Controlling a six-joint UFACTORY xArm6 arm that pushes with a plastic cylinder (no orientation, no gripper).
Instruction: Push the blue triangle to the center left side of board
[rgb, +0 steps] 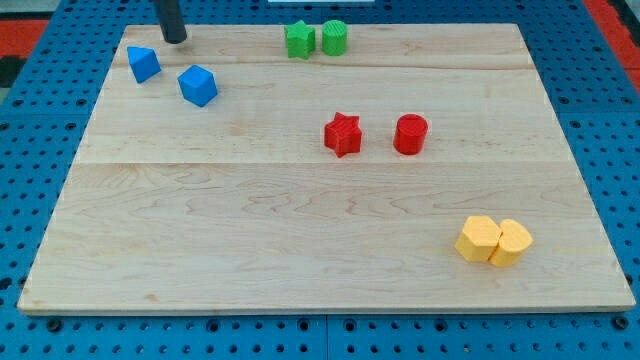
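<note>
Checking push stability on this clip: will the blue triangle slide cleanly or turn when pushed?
The blue triangle looks rigid and low, so it probably won't tip. Its angled faces may make it turn under an off-centre push. My tip sits just to its upper right, apart from it.

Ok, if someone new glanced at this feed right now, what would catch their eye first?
Probably the colour pairs on the pale wooden board: the red star beside the red cylinder mid-board, and two yellow blocks touching at the view's bottom right. Next, my tip at the view's top left, just above and right of the blue triangle, with the blue cube nearby.
</note>
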